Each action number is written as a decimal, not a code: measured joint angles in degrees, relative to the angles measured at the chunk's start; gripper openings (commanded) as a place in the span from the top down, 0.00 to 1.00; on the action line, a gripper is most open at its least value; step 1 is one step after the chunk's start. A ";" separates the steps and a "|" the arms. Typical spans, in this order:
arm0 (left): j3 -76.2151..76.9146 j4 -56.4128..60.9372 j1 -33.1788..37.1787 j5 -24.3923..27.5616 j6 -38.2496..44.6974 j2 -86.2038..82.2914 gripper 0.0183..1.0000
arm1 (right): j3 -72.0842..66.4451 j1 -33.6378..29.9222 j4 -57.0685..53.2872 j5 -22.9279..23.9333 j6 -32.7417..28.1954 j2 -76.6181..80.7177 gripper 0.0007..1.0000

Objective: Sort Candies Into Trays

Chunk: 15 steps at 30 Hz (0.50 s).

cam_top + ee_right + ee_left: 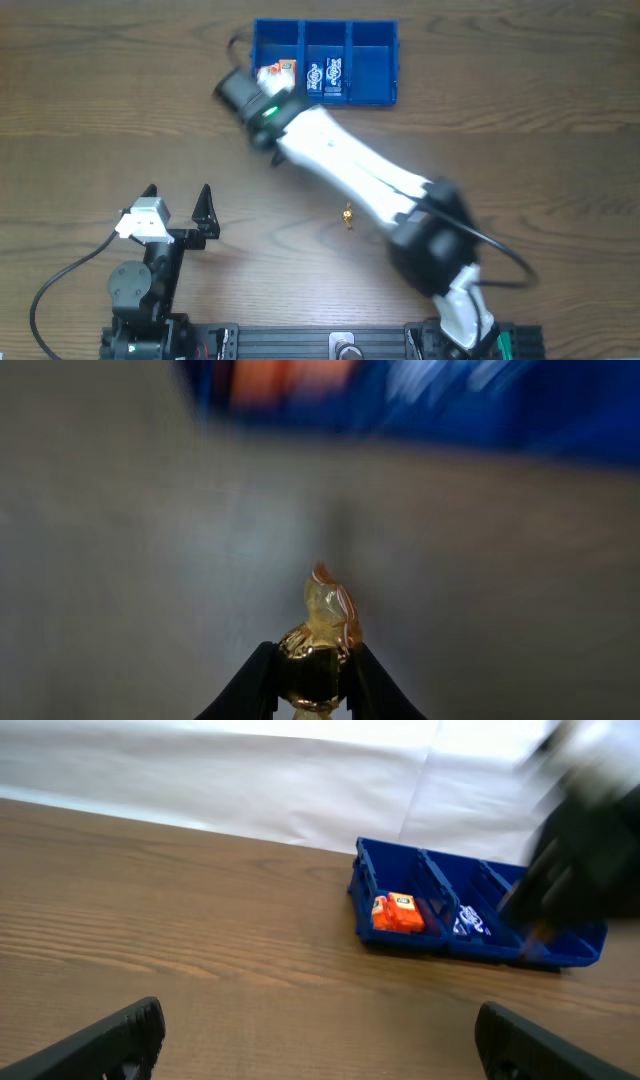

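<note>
Right wrist view: right gripper (pixel 312 660) clenched on a gold candy (pixel 322 615) near the blue tray (pixel 372 55); left wrist view: left gripper (pixel 178 197) spread wide, well apart

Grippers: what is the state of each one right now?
Left gripper: open, holding nothing.
Right gripper: closed on a small translucent amber wrapped candy.

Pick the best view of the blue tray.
Top view: the blue tray shows all three compartments from above. Left wrist view has it side-on, partly behind the right arm; right wrist view catches a strip.
</note>
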 measured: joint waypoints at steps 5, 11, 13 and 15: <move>0.00 0.00 0.00 0.02 0.00 0.00 0.00 | 1.60 -12.04 2.03 2.69 -4.83 -6.51 0.80; 0.00 0.00 0.00 0.02 -0.02 0.02 0.00 | 1.42 -20.48 6.49 3.34 -10.16 -2.51 0.79; 0.00 0.00 0.00 0.02 -0.02 0.00 0.00 | 1.14 -21.18 7.37 3.23 -11.30 -0.85 0.77; 0.00 0.00 0.00 0.02 -0.02 0.00 0.00 | 1.01 -21.49 8.11 3.10 -12.15 0.52 0.72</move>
